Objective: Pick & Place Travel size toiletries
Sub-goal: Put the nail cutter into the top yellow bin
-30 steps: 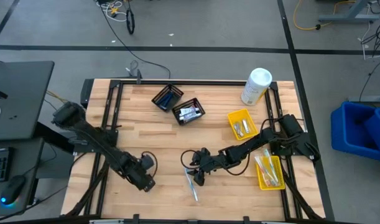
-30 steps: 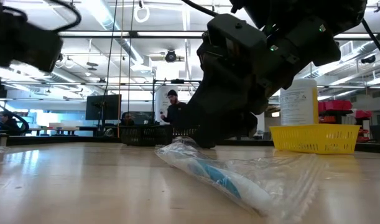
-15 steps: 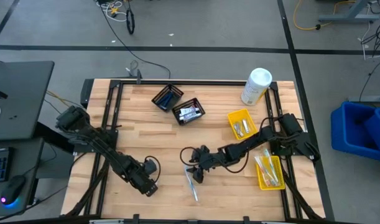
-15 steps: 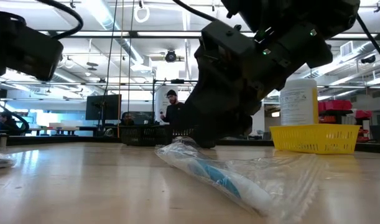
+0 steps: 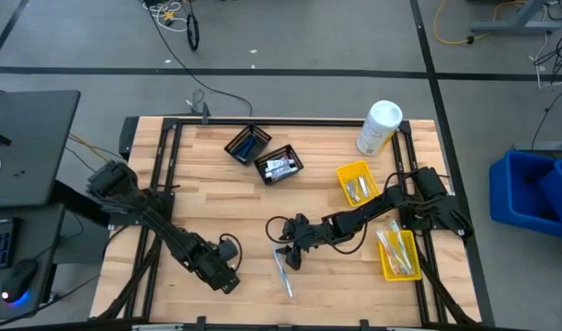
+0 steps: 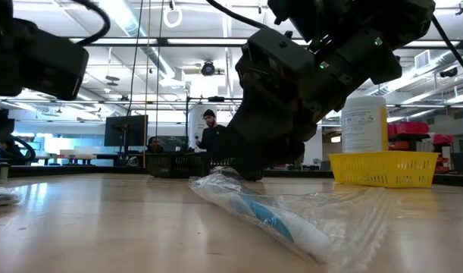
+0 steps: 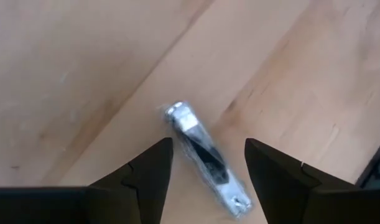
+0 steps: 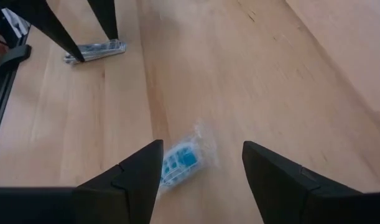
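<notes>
On the desk a wrapped toothbrush lies at about 6 o'clock from the centre. The right gripper hangs just over its head end, at 12 o'clock from it; its fingers stand open around the blue head and hold nothing. The left gripper is low at 7 o'clock. Its fingers are half open over a small silver piece, not gripping it.

The wooden table fills the frame's centre. On it lie a wrapped toothbrush at lower centre, two black baskets upper centre, two yellow bins and a white canister right.
</notes>
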Available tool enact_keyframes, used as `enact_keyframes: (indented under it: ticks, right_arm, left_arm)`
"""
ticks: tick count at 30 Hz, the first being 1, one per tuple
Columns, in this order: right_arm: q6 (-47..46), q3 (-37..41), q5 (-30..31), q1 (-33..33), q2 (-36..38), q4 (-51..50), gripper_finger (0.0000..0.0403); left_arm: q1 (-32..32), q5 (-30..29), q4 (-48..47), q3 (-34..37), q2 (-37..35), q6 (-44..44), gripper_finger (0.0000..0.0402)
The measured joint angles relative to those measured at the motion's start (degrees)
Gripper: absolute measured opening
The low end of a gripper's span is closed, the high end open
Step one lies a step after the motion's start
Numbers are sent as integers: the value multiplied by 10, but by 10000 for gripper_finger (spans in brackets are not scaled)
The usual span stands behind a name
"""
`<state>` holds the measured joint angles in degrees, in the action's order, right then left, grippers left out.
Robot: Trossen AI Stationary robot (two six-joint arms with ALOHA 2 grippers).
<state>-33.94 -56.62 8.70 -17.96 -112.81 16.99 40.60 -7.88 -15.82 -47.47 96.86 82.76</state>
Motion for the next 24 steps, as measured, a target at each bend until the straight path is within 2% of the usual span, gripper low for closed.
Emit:
enact_keyframes:
  ticks: [6, 18, 24]
  right_arm:
    - [5, 0, -4, 0, 0, 0, 240]
    - [36, 0, -4, 0, 0, 4, 250]
    - [49, 0, -4, 0, 0, 8, 237]
  left_arm:
    - [1, 1, -9, -1, 12, -49, 208]
    - [-12, 4, -42, 2, 2, -120, 73]
    - [-37, -5, -53, 3, -7, -164, 60]
